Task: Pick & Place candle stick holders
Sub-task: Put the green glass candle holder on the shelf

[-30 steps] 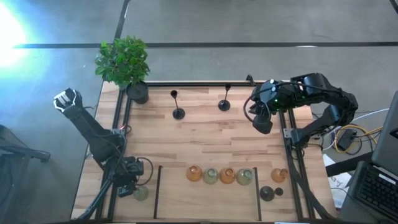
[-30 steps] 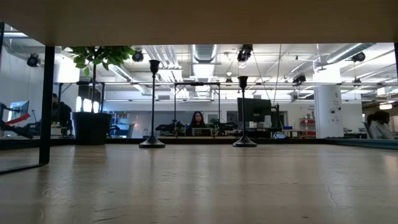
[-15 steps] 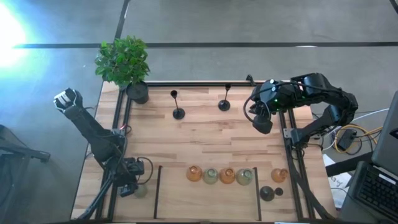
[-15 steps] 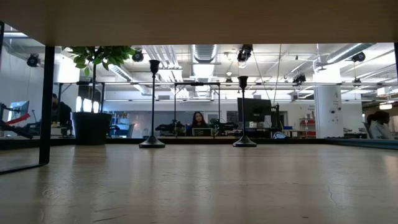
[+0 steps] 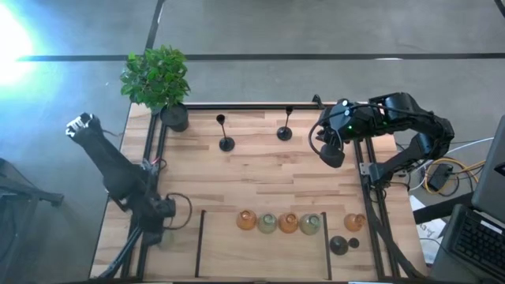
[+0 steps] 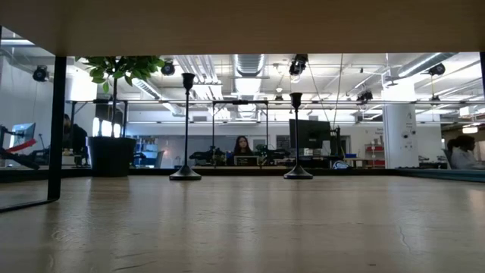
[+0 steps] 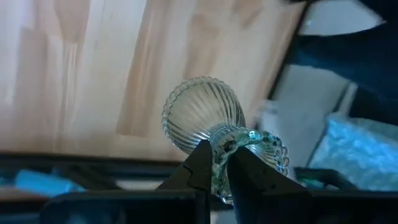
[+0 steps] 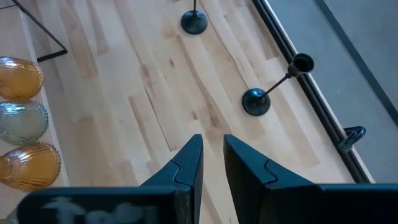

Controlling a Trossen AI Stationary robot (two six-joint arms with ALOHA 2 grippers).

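Note:
My left gripper (image 5: pixel 159 227), at the table's near left corner, is shut on a pale greenish-clear ribbed glass candle stick holder (image 7: pixel 202 115). Two black thin-stemmed holders (image 5: pixel 226 142) (image 5: pixel 285 132) stand on their round bases at the far side; the low view also shows them (image 6: pixel 186 173) (image 6: pixel 297 173). Amber and clear holders (image 5: pixel 246 221) (image 5: pixel 309 225) stand in a row near the front edge. An amber one (image 5: pixel 354 222) and a dark one (image 5: pixel 338 245) stand further right. My right gripper (image 5: pixel 331 154) hangs above the far right with nothing in the narrow gap between its fingers (image 8: pixel 211 155). My left gripper pinches the glass holder's beaded rim (image 7: pixel 239 138) between its two fingers (image 7: pixel 200 163), which slant downward. The ribbed bulb juts out beyond the fingertips, tilted, and looks lifted off the wood.
A black pot with a leafy plant (image 5: pixel 158 79) stands at the far left corner. Thin black rods (image 5: pixel 199 241) (image 5: pixel 327 244) cross the near part of the table, and black rails (image 5: pixel 252 105) edge it. Bare wood lies in the middle (image 5: pixel 260 177).
My left gripper has shut on the clear glass holder's rim at the near left corner. It has then risen and drawn slightly toward the left edge, taking the holder up with it.

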